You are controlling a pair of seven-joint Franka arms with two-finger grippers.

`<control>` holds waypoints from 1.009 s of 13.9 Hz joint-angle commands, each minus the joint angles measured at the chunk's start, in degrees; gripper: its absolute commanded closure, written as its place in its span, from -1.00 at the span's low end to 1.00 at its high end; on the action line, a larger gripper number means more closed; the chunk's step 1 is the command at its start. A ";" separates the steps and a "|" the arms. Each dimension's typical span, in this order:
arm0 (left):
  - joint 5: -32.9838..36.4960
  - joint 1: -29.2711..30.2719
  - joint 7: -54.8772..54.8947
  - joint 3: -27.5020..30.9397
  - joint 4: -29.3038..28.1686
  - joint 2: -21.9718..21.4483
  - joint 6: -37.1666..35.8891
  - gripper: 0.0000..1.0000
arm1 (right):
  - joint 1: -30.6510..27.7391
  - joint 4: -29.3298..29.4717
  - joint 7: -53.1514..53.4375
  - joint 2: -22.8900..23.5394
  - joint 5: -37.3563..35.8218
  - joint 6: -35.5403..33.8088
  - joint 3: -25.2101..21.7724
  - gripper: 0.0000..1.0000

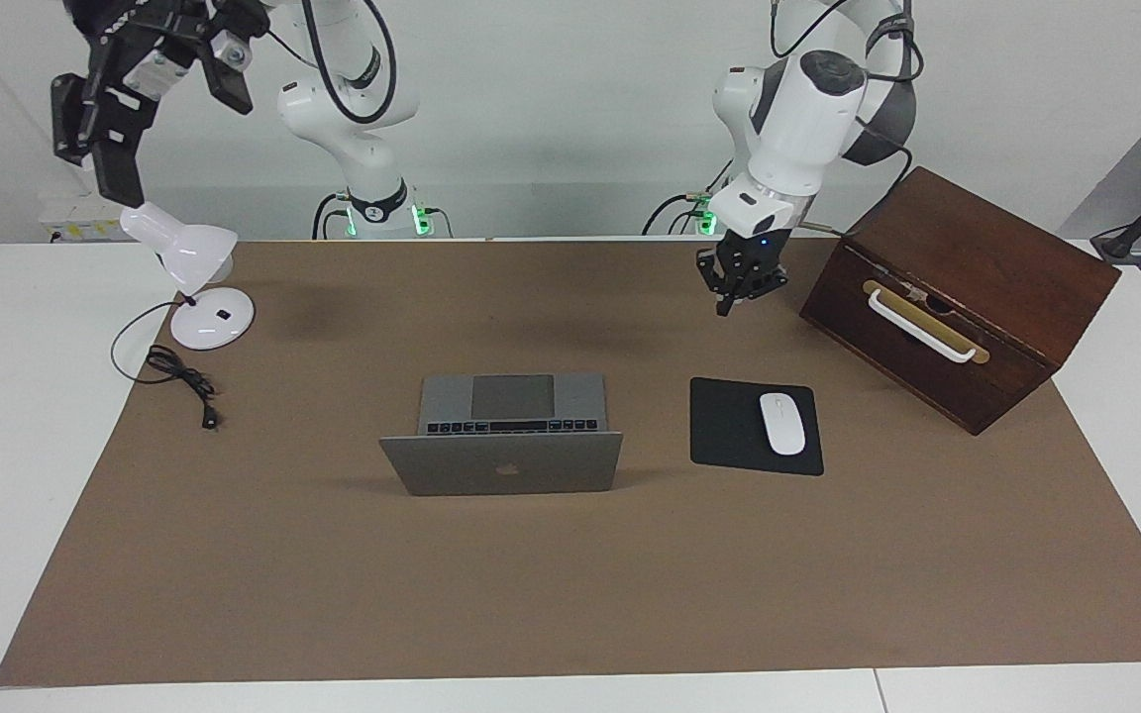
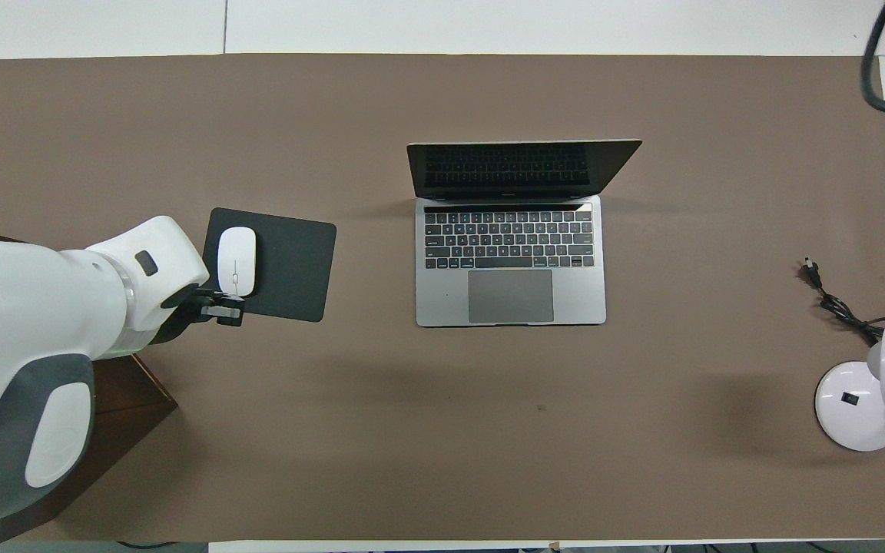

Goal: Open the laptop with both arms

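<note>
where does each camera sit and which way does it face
Facing view: high across the table, looking at the robots; both white arms show in part, left gripper raised beside the dark wooden box, right gripper above the white desk lamp.
Overhead view: high above the robots' end, looking steeply down and forward; only the left arm's white wrist and gripper show.
Both share the open silver-grey laptop, the black mouse pad with white mouse, box and lamp, half a turn apart.
</note>
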 commanded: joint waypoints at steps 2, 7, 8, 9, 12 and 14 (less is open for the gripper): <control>0.16 4.00 2.25 -0.56 0.65 -2.01 -3.37 -1.00 | -1.72 1.48 -5.88 -0.50 -6.51 -13.33 0.43 -1.00; 0.43 10.24 8.05 -0.64 4.33 -1.92 -8.63 -1.00 | -1.46 0.79 -11.93 -3.57 -16.47 -28.10 0.43 -1.00; 0.43 11.82 10.49 -0.56 5.21 -1.92 -9.87 -1.00 | -1.46 0.69 -12.64 -3.75 -17.69 -31.78 0.43 -1.00; 0.51 14.10 13.30 -0.64 5.83 -1.84 -11.10 -1.00 | -1.46 0.52 -12.56 -3.93 -19.10 -35.04 0.43 -1.00; 0.52 18.85 19.12 -0.64 7.68 -1.49 -13.83 -1.00 | -1.55 -4.47 -12.04 -6.73 -21.22 -41.21 0.43 -1.00; 0.43 20.62 18.96 -0.56 8.03 -1.57 -13.75 -1.00 | -2.60 -10.35 -11.25 -9.98 -21.92 -42.10 0.43 -1.00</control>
